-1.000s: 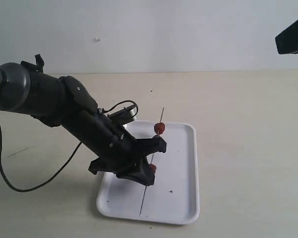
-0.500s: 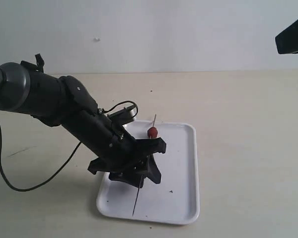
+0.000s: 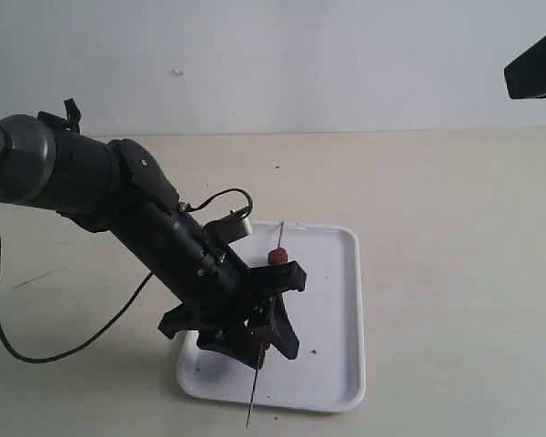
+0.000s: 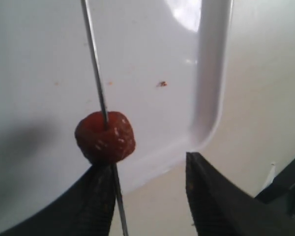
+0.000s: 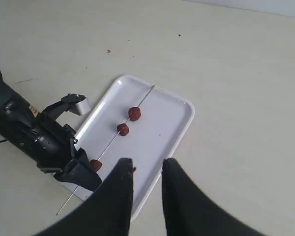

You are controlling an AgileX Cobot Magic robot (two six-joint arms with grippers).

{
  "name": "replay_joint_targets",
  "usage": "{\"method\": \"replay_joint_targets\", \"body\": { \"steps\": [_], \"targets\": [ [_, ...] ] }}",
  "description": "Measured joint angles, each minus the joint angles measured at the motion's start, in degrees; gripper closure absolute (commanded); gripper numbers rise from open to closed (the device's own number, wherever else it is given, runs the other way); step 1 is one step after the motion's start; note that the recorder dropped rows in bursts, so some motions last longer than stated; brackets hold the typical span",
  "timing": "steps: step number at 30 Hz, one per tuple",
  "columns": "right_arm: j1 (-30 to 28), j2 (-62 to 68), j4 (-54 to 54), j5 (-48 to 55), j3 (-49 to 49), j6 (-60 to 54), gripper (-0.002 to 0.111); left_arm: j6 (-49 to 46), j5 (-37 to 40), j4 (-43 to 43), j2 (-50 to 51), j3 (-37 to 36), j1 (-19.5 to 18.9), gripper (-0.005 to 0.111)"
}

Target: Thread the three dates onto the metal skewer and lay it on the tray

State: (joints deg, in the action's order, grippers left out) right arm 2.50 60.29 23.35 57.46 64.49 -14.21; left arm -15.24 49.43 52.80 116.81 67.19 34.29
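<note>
Three wrinkled red-brown dates [image 5: 123, 129] threaded, spaced apart, on thin metal skewer [image 5: 142, 101]. Skewer runs diagonally over the white, speckled tray [image 5: 162, 132]; its near end overhangs the near rim. Nearest date sits just beside my left gripper [image 4: 147, 162].

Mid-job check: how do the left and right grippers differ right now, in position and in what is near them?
The left gripper sits low at one end of the tray, with the skewer running alongside one of its fingers. The right gripper hangs high above the table, touching nothing. The left gripper has a date right at its fingertips, while the right gripper has nothing between its fingers. Both are open, and neither clamps the skewer.
</note>
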Motion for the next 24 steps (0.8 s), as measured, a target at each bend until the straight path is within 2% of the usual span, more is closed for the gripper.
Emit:
{"method": "replay_joint_targets", "body": {
  "steps": [5,10,13,24],
  "targets": [
    [0.00,0.00,0.00,0.00,0.00,0.00,0.085,1.32,2.66,-1.62,0.00,2.84,0.00,0.061],
    [0.00,0.53,0.00,0.00,0.00,0.00,0.085,8.96,4.69,-11.54,0.00,7.22,0.00,0.061],
    [0.00,1.01,0.00,0.00,0.00,0.00,0.085,11.23,5.60,-14.62,0.10,7.86,0.00,0.061],
    [0.00,1.13,0.00,-0.52,0.00,0.00,0.085,13.59,12.08,-15.03,5.23,11.25,0.98,0.061]
  ]
}}
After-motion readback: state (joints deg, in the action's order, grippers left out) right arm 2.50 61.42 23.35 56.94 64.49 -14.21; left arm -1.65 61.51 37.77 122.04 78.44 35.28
